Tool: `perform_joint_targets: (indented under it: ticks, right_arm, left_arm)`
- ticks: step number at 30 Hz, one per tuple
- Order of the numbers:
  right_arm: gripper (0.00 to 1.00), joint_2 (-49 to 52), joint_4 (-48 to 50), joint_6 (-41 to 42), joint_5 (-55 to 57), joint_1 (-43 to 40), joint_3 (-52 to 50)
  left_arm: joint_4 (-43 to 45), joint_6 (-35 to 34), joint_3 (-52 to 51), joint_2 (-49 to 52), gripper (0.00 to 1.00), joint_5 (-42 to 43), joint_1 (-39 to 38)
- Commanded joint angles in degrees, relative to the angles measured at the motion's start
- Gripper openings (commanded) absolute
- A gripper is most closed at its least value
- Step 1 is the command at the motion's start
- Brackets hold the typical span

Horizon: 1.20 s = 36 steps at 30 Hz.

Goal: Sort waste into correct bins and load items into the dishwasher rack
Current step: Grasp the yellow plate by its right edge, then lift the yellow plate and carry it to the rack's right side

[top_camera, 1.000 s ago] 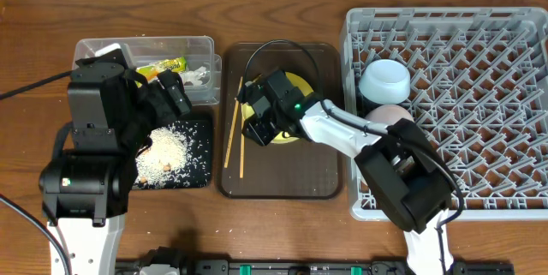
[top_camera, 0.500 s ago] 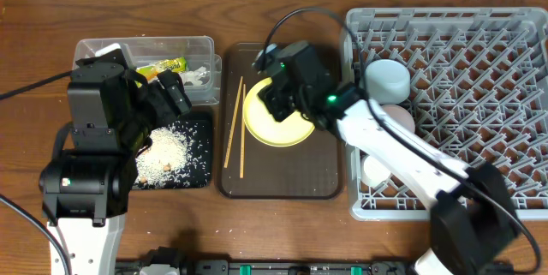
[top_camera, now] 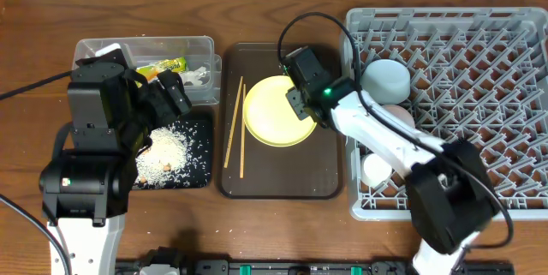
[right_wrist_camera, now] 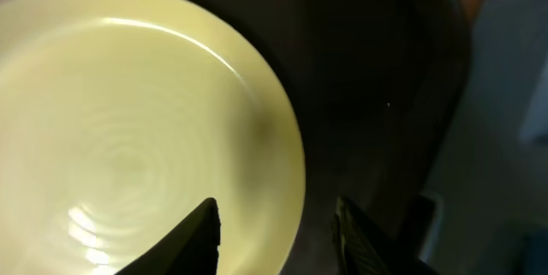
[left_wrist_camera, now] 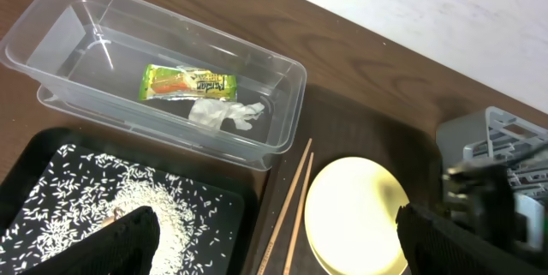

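The round yellow plate (top_camera: 270, 114) lies on the dark-brown serving tray (top_camera: 282, 172), with the two wooden chopsticks (top_camera: 235, 129) to its left. My right gripper (top_camera: 297, 104) is open, and its jaws straddle the plate's right rim (right_wrist_camera: 128, 138). My left gripper (left_wrist_camera: 282, 249) is open and empty above the black tray (top_camera: 199, 172) holding the rice crumbs (top_camera: 167, 151). The clear tub (top_camera: 205, 48) holds the yellow-green wrapper (top_camera: 161, 68) and the white napkin (top_camera: 195, 75). The grey rack (top_camera: 479, 138) holds the light-blue bowl (top_camera: 385, 78), a pale bowl (top_camera: 396, 116) and the white cup (top_camera: 375, 170).
The rack's left wall stands close to the right of the serving tray. The left arm's body (top_camera: 94, 129) covers the left part of the black tray. A black cable (top_camera: 295, 31) loops over the serving tray's far end.
My right gripper has moved from the plate's left side across to its right rim, leaving the plate uncovered. The left arm has not moved.
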Motion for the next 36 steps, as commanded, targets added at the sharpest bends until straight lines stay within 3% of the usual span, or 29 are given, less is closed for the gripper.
perform_joint_targets:
  ticks: [1,12,18,21,22,29,36]
  right_arm:
    - [0.43,3.06,1.20,-0.35,1.70,-0.94,-0.20]
    - [0.40,8.13,1.75,-0.31,1.49,-1.05,-0.20]
    - [0.25,8.13,1.81,-0.31,0.20,-0.87,-0.20]
    - [0.03,8.13,1.70,-0.31,0.17,-0.87,-0.20]
    - [0.01,8.13,1.73,-0.31,0.17,-0.87,-0.20]
    - [0.01,7.26,1.90,-0.31,0.17,-1.09,0.63]
    - [0.01,-3.76,-0.09,-0.33,0.24,-1.09,3.39]
  left_arm:
    - [-0.02,0.52,0.83,0.00,0.91,-0.09,0.24]
    - [-0.04,0.52,0.83,0.00,0.91,-0.09,0.24]
    - [-0.02,0.52,0.83,0.00,0.91,-0.09,0.24]
    - [-0.04,0.52,0.83,0.00,0.91,-0.09,0.24]
    - [-0.02,0.52,0.83,0.00,0.92,-0.09,0.24]
    - [-0.02,0.52,0.83,0.00,0.91,-0.09,0.24]
    - [-0.04,0.52,0.83,0.00,0.91,-0.11,0.24]
